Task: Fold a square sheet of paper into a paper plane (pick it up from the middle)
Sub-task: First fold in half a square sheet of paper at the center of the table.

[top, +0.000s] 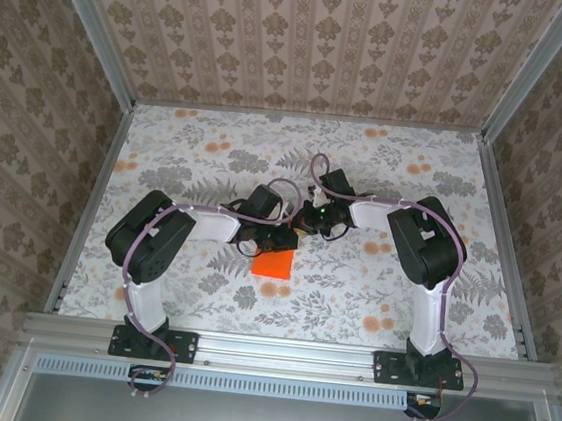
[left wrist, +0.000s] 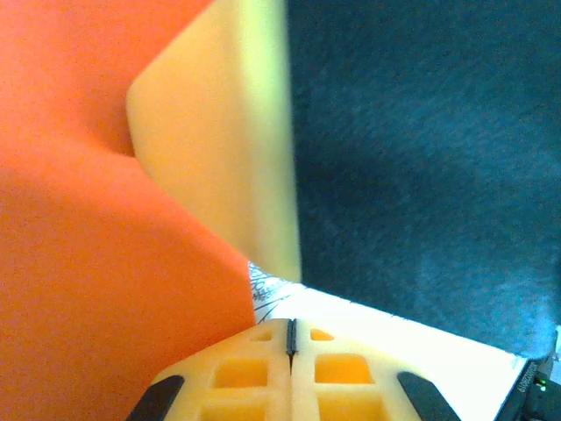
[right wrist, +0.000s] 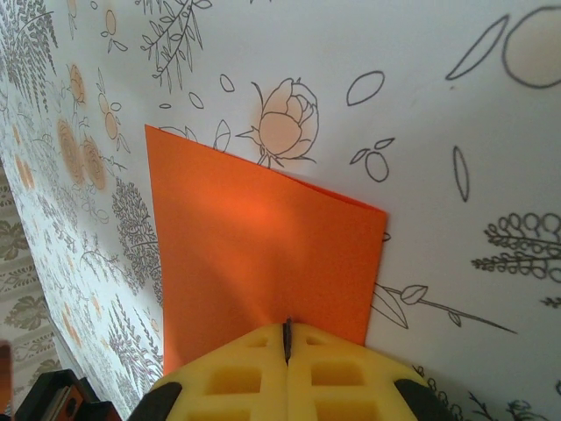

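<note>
The square sheet of paper (top: 274, 262) is bright orange and lies mid-table as a folded four-sided piece. A paper plane is out of view. In the right wrist view the sheet (right wrist: 263, 254) spreads away from my right gripper (right wrist: 287, 329), which is shut with the sheet's near edge tucked in at its tips. My left gripper (left wrist: 290, 326) is shut with nothing between its fingers. The sheet (left wrist: 88, 307) rises close on its left. Beyond it stand one yellow finger (left wrist: 219, 132) and the dark body of the right gripper. From above, the left gripper (top: 280, 241) and the right gripper (top: 299, 231) meet at the sheet's far edge.
The table (top: 217, 154) has a white floral cover with pale orange blotches. Patterned walls close it in on three sides, with metal posts at the corners. A metal rail (top: 286, 352) runs along the near edge. Open cloth lies left, right and behind the arms.
</note>
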Controlling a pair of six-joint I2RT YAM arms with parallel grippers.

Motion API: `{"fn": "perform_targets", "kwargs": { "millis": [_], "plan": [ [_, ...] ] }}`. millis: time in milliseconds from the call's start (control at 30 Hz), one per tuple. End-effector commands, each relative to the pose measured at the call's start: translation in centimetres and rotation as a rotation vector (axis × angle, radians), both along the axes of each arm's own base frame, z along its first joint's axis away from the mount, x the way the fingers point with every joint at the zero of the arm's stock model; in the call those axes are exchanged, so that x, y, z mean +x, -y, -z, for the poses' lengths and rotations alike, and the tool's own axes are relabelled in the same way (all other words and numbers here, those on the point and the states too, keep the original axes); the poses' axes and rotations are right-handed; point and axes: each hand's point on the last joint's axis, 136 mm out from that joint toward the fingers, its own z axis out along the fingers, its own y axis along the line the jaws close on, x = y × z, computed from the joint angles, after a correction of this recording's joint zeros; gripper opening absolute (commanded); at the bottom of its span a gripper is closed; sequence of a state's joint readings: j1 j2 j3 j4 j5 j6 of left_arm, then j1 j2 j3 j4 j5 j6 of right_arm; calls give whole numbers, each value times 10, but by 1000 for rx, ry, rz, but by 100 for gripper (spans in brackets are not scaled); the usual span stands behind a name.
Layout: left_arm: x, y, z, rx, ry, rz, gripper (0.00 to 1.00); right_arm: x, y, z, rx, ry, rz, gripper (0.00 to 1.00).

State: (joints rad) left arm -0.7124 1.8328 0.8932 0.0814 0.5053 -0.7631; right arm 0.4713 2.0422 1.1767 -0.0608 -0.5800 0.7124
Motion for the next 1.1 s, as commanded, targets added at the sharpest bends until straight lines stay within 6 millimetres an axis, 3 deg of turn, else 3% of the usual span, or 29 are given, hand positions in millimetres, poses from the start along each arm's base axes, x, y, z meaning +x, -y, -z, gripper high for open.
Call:
{"fn": "perform_targets", "kwargs": {
  "millis": [0,367,667,1067],
  "plan": [
    [-11,-5,15,39,-8,10,0,-12,12,31,-72,-84,30,0],
    [-37,-15,25,78,-32,10,0,-11,14,36,-87,-101,40,0],
    [-61,-10,26,81,-47,28,0,-10,15,38,-92,-106,42,0],
    [-81,-16,27,77,-63,19,0,-10,16,41,-94,-114,42,0]
  ]
}}
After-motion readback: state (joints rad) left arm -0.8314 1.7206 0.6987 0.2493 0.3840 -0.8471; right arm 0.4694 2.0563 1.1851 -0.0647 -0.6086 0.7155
